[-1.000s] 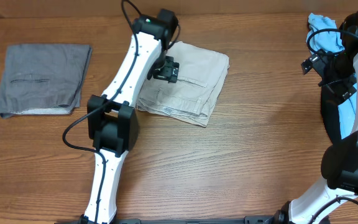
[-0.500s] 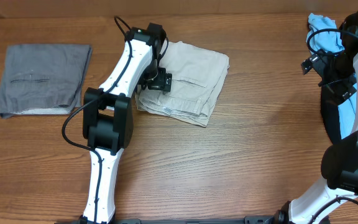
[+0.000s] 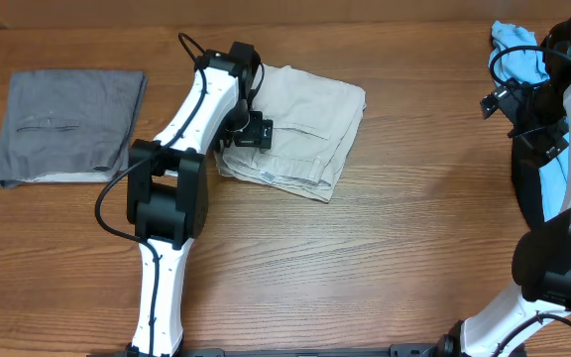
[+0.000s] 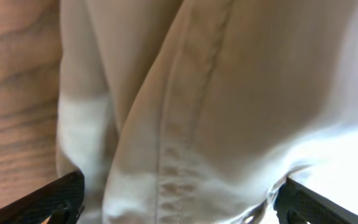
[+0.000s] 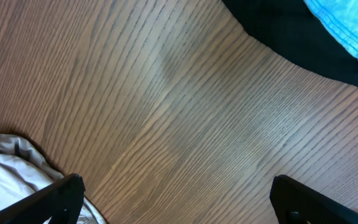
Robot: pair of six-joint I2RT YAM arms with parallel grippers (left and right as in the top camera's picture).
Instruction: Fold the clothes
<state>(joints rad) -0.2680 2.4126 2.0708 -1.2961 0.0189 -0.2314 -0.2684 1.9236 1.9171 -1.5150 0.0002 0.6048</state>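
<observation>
The clothes, pale beige shorts (image 3: 300, 129), lie folded in a rough square at the table's middle back. My left gripper (image 3: 249, 131) hovers low over their left part, open wide. In the left wrist view the beige shorts (image 4: 216, 106) with a stitched seam fill the frame, and the left gripper (image 4: 179, 208) straddles the cloth without pinching it. My right gripper (image 3: 512, 107) is raised at the far right, away from the shorts. In its own view the right gripper (image 5: 179, 202) stands open over bare wood, with a pale cloth edge (image 5: 11, 165) at the lower left.
A folded grey garment (image 3: 67, 124) lies at the far left. A light blue cloth (image 3: 523, 55) lies bunched at the back right beside the right arm; this blue cloth (image 5: 347, 25) also shows in the right wrist view. The wooden table (image 3: 385, 248) stretches in front.
My left gripper has come down lower over the left part of the shorts. The right arm has not moved.
</observation>
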